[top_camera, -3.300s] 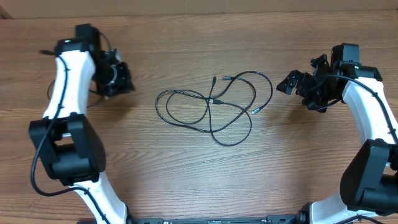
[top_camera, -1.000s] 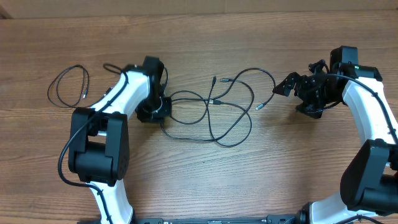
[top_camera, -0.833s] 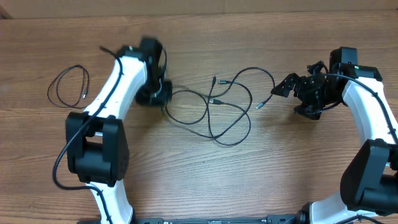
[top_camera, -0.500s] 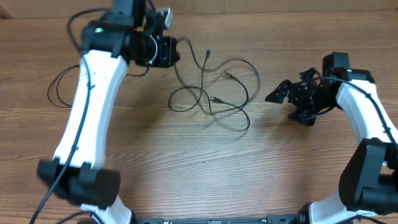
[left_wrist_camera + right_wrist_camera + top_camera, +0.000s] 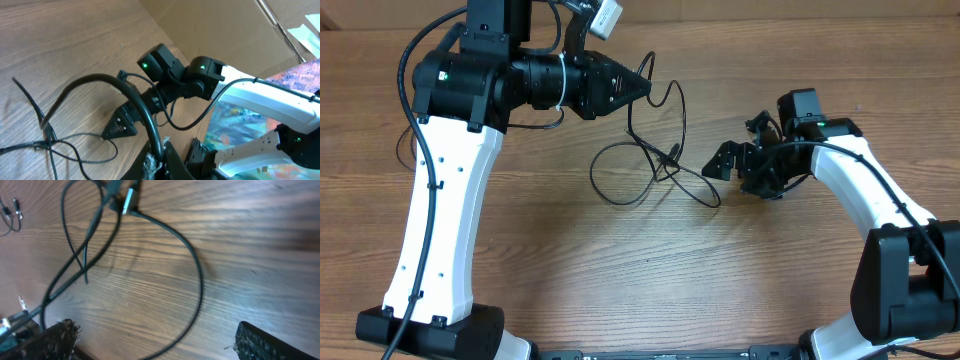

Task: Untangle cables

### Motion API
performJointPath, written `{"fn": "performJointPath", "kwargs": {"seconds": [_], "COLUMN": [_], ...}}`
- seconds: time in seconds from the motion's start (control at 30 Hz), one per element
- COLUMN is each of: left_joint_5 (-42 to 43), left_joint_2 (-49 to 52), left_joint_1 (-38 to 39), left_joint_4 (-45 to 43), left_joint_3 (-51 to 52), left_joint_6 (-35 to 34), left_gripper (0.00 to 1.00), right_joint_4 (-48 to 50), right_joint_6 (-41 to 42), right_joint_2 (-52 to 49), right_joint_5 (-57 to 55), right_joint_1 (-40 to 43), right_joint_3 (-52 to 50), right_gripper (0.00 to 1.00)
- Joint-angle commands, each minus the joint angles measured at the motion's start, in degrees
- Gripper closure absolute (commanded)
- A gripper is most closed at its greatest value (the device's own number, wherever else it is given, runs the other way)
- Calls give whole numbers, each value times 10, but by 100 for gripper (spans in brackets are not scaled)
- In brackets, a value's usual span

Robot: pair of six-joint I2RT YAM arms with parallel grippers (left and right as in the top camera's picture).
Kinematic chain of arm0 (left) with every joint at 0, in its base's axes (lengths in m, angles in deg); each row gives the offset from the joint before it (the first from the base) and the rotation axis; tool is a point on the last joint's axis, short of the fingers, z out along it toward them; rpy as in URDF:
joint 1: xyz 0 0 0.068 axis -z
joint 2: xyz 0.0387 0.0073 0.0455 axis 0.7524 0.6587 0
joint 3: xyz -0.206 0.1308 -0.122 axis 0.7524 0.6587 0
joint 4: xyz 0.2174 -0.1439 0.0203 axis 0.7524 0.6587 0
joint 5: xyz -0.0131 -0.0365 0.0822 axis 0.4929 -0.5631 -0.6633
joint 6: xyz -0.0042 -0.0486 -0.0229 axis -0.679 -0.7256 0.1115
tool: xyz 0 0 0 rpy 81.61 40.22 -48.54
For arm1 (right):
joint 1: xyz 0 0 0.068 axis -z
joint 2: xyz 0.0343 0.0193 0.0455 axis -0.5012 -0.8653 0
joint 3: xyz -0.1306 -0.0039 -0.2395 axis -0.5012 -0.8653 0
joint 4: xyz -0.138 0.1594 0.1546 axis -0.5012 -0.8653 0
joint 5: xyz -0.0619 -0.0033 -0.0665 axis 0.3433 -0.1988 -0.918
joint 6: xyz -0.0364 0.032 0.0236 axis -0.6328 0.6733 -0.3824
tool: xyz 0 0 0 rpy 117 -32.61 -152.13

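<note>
The cables are thin black cords lying in a tangle of loops on the wooden table. My left gripper is raised above them and shut on one cord, which hangs from its tips down into the tangle. In the left wrist view the cord is pinched between the fingers of that gripper. My right gripper stands open just right of the tangle. In the right wrist view a cable loop runs over the table between that gripper's spread fingers, and a silver-tipped plug shows further off.
A bit of another thin black cord shows at the left, mostly hidden behind my left arm. Brown cardboard stands along the table's far edge. The right arm appears in the left wrist view.
My left gripper has risen and swung right with a cord pinched in it, pulling the tangle up and narrower. My right gripper has moved left, close to the tangle, still open.
</note>
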Motion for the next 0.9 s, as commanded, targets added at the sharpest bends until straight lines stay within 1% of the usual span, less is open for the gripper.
{"fn": "performJointPath", "kwargs": {"seconds": [0.0,0.1,0.2,0.27,0.4,0.57,0.63,0.67,0.77,0.87], "left_joint_5": [14,-2,-77,-143,-318,-475,-510,-515,-502,-478], "left_joint_2": [-6,-6,-6,-6,-5,-5,-5,-5,-5,-5], "left_joint_1": [2,2,2,2,2,2,2,2,2,2], "left_joint_4": [14,28,48,69,126,179,190,193,190,178], "left_joint_3": [-8,-8,-8,-8,-8,-8,-8,-8,-8,-8], "left_joint_6": [20,20,19,11,-31,-61,-74,-75,-75,-75], "left_gripper": [93,92,93,93,93,92,92,92,92,92], "right_joint_4": [15,17,15,12,-2,-7,-7,-7,-6,15], "right_joint_6": [-2,-2,-2,-2,-2,1,20,28,27,29], "right_joint_2": [14,14,14,14,14,14,14,14,14,14], "right_joint_5": [3,3,-15,-39,-99,-129,-129,-129,-151,-217], "right_joint_1": [-10,-11,-11,-11,-11,-11,-11,-12,-25,-65], "right_joint_3": [-2,-2,-2,-2,-2,-2,-4,-5,-12,-34], "right_gripper": [0,0,0,0,0,0,0,0,0,0]}}
